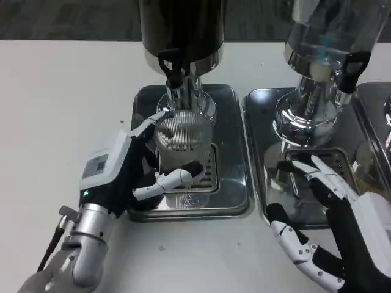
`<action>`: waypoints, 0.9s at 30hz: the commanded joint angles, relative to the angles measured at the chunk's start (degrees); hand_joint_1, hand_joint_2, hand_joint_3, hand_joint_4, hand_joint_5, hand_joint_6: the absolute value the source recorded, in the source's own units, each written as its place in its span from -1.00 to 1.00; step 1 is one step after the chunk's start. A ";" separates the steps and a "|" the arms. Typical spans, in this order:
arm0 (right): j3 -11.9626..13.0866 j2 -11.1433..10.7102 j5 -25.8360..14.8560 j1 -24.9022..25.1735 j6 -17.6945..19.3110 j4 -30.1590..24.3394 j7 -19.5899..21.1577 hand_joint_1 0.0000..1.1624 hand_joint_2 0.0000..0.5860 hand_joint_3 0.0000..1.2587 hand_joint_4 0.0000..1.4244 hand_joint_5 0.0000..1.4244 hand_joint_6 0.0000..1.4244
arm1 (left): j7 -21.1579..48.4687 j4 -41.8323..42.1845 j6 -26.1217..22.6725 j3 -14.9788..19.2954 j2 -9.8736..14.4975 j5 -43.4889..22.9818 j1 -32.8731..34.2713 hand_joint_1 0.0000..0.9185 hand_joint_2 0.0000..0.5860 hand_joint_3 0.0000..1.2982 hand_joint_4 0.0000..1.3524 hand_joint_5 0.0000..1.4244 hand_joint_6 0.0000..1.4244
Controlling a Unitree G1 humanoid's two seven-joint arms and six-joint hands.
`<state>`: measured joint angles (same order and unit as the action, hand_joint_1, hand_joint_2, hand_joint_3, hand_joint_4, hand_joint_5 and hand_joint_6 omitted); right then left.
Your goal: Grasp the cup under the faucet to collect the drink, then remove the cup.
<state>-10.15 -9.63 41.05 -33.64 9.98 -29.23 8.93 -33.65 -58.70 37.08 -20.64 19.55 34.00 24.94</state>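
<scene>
A clear ribbed cup (182,131) stands on the steel drip tray (231,183) directly beneath the black faucet (172,66) of the dark drink dispenser (182,27). My left hand (131,168) wraps around the cup from the left, with fingers behind it and the thumb curled across its front base. Whether liquid is in the cup I cannot tell. At the lower right, over the neighbouring tray, my right hand (333,229) hovers with its fingers spread and holds nothing.
A second dispenser (327,43) with a clear tank and chrome stand (305,116) sits on its own steel tray (259,152) at the right. White table surface (61,104) spreads out to the left and along the front edge.
</scene>
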 commanded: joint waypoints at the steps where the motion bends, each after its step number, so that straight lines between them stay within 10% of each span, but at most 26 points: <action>1: -0.20 -0.08 -0.62 0.63 -0.21 0.83 -0.40 -0.44 0.30 -0.58 -0.86 -0.83 -0.75 | 1.55 2.39 0.94 1.04 1.31 -0.99 -1.71 -0.62 -0.80 -0.67 -0.47 0.02 0.34; 27: -2.13 0.55 -1.67 5.61 0.33 5.41 0.83 -0.45 0.38 -0.57 -0.85 -0.83 -0.75 | 5.59 19.54 0.45 15.04 10.95 -7.45 -14.70 -0.77 -0.80 -0.70 -0.40 -0.11 0.10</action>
<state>-11.78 -9.57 39.08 -28.80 10.21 -24.57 8.94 -28.95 -40.93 36.98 -7.66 28.49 27.91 12.02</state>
